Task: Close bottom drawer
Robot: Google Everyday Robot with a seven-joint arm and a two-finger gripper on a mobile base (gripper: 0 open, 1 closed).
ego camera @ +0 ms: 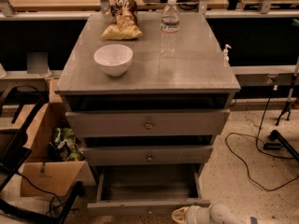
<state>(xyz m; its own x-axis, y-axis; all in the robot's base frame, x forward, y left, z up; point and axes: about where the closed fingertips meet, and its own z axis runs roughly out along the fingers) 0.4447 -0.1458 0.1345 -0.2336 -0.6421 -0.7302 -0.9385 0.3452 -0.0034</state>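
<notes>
The grey wooden cabinet (149,73) stands in the middle of the camera view with three drawers. The bottom drawer (148,186) is pulled out, its plank floor showing and its low front panel (140,205) near the lower edge of the view. The two taller drawers above, the top one (148,123) and the middle one (148,155), are slightly out, each with a small round knob. My gripper (181,214) reaches in from the bottom edge on a white arm (215,215). It sits just below the right end of the bottom drawer's front panel.
On the cabinet top are a white bowl (113,59), a water bottle (170,27) and a chip bag (122,23). A cardboard box (51,171) and black frame stand on the left. Black cables (252,157) lie on the floor to the right.
</notes>
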